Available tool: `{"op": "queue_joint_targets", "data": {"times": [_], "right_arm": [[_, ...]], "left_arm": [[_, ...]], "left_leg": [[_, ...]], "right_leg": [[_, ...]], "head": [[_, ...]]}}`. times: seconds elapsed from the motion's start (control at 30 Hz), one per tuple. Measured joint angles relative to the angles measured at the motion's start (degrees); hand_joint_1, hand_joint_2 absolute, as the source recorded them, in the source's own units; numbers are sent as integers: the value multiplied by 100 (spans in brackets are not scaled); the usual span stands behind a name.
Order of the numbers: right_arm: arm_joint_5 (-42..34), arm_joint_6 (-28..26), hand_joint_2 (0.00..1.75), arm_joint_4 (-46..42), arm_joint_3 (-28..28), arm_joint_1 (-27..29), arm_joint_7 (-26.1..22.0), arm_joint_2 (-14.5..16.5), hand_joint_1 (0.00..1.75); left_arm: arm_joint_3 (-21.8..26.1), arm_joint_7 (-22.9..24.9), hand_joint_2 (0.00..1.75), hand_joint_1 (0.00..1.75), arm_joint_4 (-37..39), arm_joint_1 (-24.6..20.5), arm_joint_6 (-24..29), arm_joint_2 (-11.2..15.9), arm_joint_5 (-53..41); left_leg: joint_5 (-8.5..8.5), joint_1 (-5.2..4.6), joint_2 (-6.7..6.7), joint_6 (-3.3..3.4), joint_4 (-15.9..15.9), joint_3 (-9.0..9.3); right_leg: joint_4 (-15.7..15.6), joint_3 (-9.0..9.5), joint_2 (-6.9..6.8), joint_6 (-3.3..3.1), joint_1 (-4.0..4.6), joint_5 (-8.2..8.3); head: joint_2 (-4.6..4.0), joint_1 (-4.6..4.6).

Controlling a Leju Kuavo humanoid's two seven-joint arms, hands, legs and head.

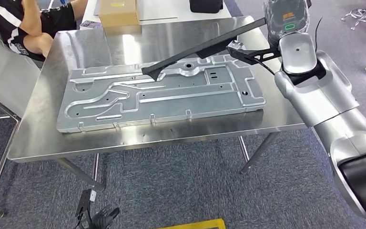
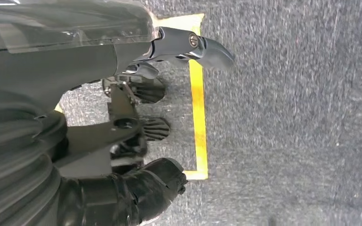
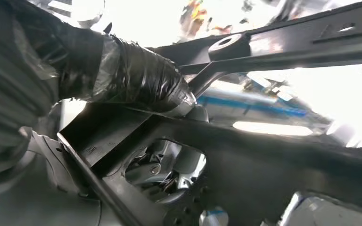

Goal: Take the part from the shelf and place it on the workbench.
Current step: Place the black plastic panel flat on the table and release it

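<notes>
Right robot hand (image 3: 136,80) grips black part (image 1: 205,50) above metal plate (image 1: 162,98); lower it level onto tabletop (image 1: 52,138). Left robot hand (image 2: 141,108) holds nothing, fingers apart.

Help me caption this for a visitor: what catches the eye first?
A long black bracket-like part held by the right hand slants over a big ribbed silver metal plate lying on the shiny steel workbench. A seated person leans at the far left corner.
</notes>
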Motion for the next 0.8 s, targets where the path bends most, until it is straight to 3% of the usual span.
{"op": "queue_joint_targets", "data": {"times": [0.07,0.1,0.13,0.17,0.23,0.27,0.4,0.47,0.53,0.57,0.6,0.63,0.7,0.73,0.8], "right_arm": [[5,0,175,13,-1,8,-6,22,175],[5,-1,175,17,-1,11,-7,32,175],[5,-1,175,20,-1,12,-8,40,175],[8,-2,175,21,-1,13,-8,46,175],[16,-7,175,26,-1,13,-8,56,175],[21,-10,175,30,-1,16,-8,59,175],[23,-23,175,37,-2,30,-8,62,175],[23,-28,175,39,-4,28,-8,65,175],[23,-34,175,50,-5,47,-8,68,175],[23,-35,175,58,-5,68,-8,68,175],[23,-36,175,65,-5,88,-8,68,175],[23,-36,175,70,-5,102,-8,69,175],[24,-37,175,71,-5,105,-8,69,175],[25,-37,175,70,-5,99,-8,70,175],[25,-35,175,67,-7,95,-7,71,175]], "left_arm": [[0,0,175,0,0,7,1,-1,0],[0,0,175,0,0,8,2,1,0],[0,0,175,0,0,7,4,2,1],[0,0,175,0,0,7,9,4,1],[0,-1,175,0,1,6,16,7,3],[0,-1,175,0,2,7,17,7,4],[0,-1,175,0,1,13,20,0,4],[0,-4,175,0,0,4,20,-2,4],[0,-4,175,0,1,-1,20,1,4],[0,-4,175,0,1,2,20,2,4],[0,-4,175,0,1,8,20,1,4],[0,-4,175,0,1,13,20,-1,4],[0,-5,175,0,1,15,20,-4,4],[0,-5,175,0,1,12,20,-5,5],[0,-6,175,0,2,12,22,-5,11]], "left_leg": [[-146,4,0,-12,631,-384],[-64,4,0,-10,666,-450],[127,3,1,1,457,-393],[376,2,1,20,71,-240],[675,-13,-2,58,-638,90],[711,-21,-4,72,-823,175],[696,-13,0,153,-963,242],[705,9,8,205,-1028,295],[682,7,9,237,-1031,324],[663,6,6,244,-1025,339],[640,6,2,246,-1017,361],[612,6,-2,240,-1009,390],[549,6,-11,215,-995,458],[526,0,-14,195,-988,475],[508,-12,-14,150,-988,473]], "right_leg": [[17,23,13,-25,12,-32],[31,37,23,-24,16,-54],[48,58,33,-16,16,-83],[68,82,40,-2,17,-118],[109,105,50,41,35,-181],[120,103,54,65,46,-197],[156,75,57,171,43,-266],[567,-111,42,221,24,-505],[1309,-492,34,264,7,-798],[1590,-661,32,281,-2,-850],[1673,-744,27,291,-12,-789],[1534,-719,21,293,-20,-618],[802,-425,3,272,-27,-155],[466,-278,-4,252,-10,-5],[150,-135,-10,201,28,33]], "head": [[0,-2],[-1,-2],[-1,-2],[-1,-2],[-1,1],[-1,2],[0,3],[-1,4],[-1,5],[-1,5],[-1,5],[-1,5],[-1,5],[-1,5],[-1,4]]}}
